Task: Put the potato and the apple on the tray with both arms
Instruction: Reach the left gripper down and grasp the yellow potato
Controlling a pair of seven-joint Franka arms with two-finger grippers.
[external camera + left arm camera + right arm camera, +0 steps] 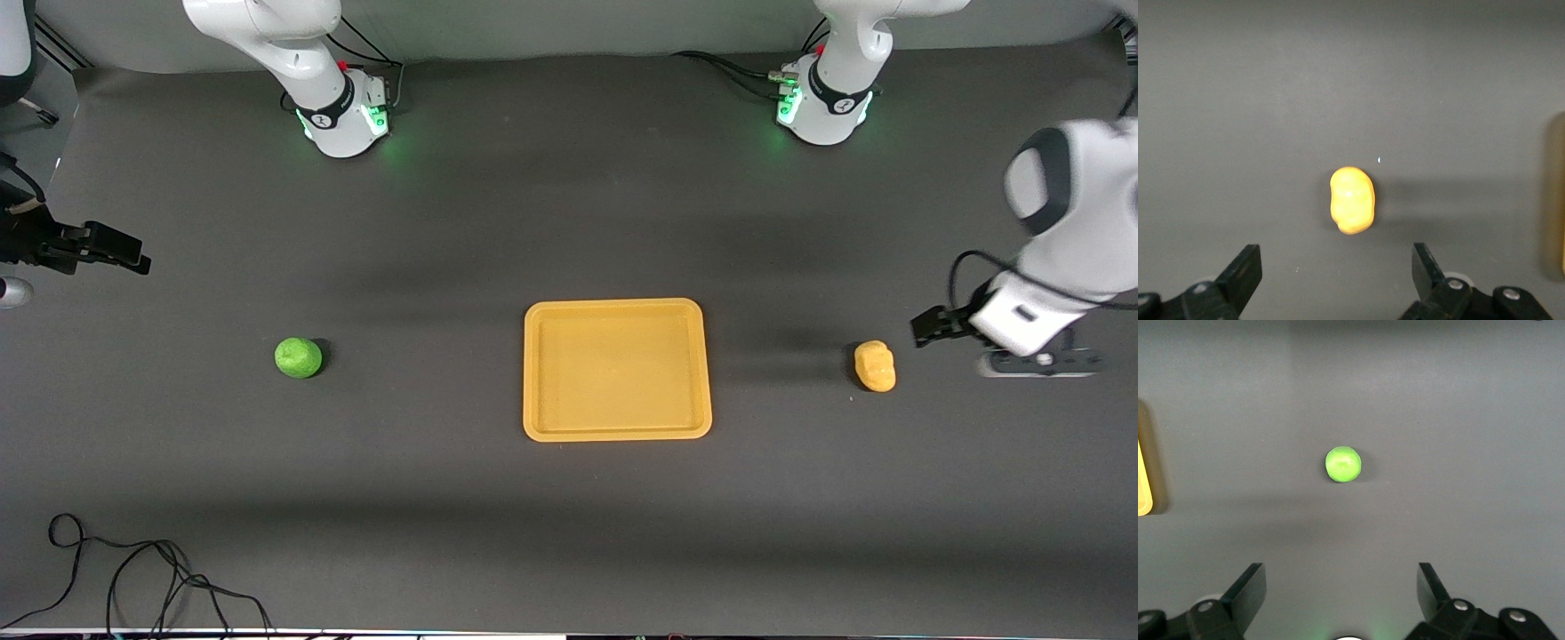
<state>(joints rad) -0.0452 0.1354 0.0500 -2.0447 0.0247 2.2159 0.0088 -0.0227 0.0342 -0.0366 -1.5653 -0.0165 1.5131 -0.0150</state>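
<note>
1. Left gripper (pixel 1331 280): jaws spread wide, empty, above the table just beside the potato (pixel 875 365), toward the left arm's end.
2. Right gripper (pixel 1341 600): spread, empty, well apart from the apple (pixel 298 357).
3. Tray (pixel 617 434): bare, between both.
4. Risk: the round apple may roll if one finger touches first; the lumpy potato may twist under an off-centre pinch.

We see bare table around the potato (pixel 875 365), the apple (pixel 298 357) and the tray (pixel 617 370), all well apart. Loose cable (pixel 133 578) lies at the near edge toward the right arm's end.
</note>
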